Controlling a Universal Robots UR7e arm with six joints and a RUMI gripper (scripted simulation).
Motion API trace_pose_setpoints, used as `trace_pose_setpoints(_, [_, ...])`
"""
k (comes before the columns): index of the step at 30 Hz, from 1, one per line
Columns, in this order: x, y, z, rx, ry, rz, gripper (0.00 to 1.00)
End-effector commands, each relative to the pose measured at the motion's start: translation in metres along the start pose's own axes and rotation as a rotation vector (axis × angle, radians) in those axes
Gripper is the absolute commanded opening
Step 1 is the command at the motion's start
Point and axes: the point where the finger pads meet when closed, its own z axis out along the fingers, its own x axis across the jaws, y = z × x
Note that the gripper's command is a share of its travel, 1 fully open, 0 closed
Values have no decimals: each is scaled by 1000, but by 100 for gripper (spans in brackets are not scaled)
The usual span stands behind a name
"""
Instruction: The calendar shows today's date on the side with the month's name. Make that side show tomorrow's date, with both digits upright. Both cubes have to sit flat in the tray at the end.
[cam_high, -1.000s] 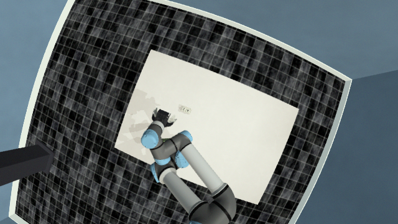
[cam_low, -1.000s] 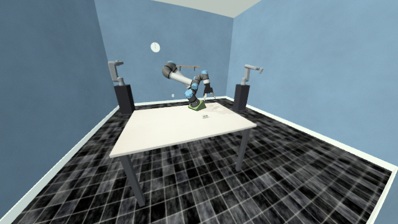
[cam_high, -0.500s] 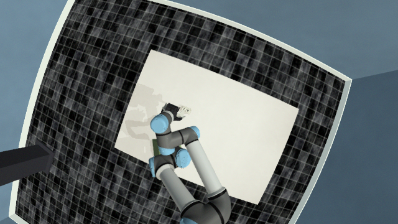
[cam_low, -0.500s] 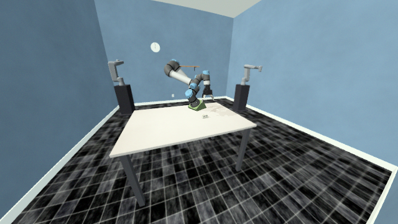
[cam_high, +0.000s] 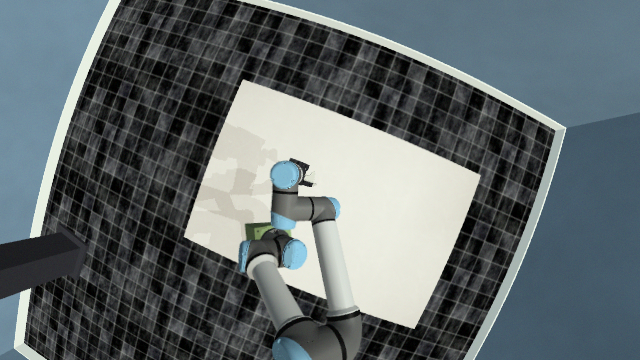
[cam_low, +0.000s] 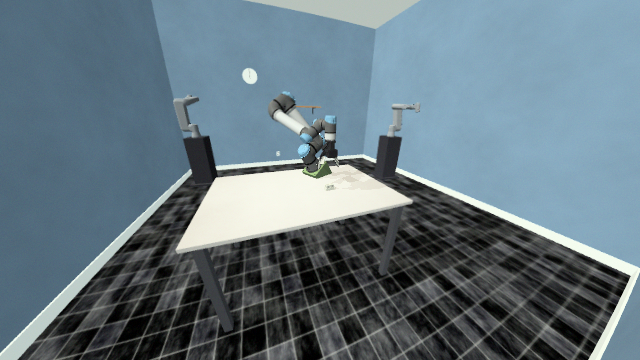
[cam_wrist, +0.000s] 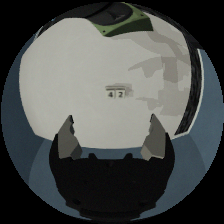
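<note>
The tool's (cam_high: 311, 179) (cam_low: 329, 159) (cam_wrist: 111, 122) jaws stand wide apart. Two digit cubes, "4" (cam_wrist: 110, 94) and "2" (cam_wrist: 120, 94), sit side by side.

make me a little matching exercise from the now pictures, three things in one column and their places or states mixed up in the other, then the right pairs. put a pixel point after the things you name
Things:
1. round white wall clock (cam_low: 249, 76)
2. small pale calendar with two digit cubes (cam_low: 330, 187) (cam_wrist: 115, 93)
3. black two-jaw gripper (cam_high: 312, 177) (cam_low: 330, 160) (cam_wrist: 111, 115)

Places or states:
A. on the white table (cam_high: 390, 200) (cam_low: 280, 205) (cam_wrist: 65, 75)
B. jaws wide apart
C. on the blue wall (cam_low: 210, 50)

Right pairs: 1-C, 2-A, 3-B
</note>
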Motion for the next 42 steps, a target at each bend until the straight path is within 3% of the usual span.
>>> trace_pose_setpoints(1, [-4, 2, 2, 22, 3, -18, 100])
trace_pose_setpoints(23, [-4, -1, 5, 24, 2, 14, 100])
trace_pose_setpoints(31, [-3, -1, 8, 23, 0, 125, 100])
trace_pose_setpoints(42, [-2, -2, 18, 24, -4, 408, 100])
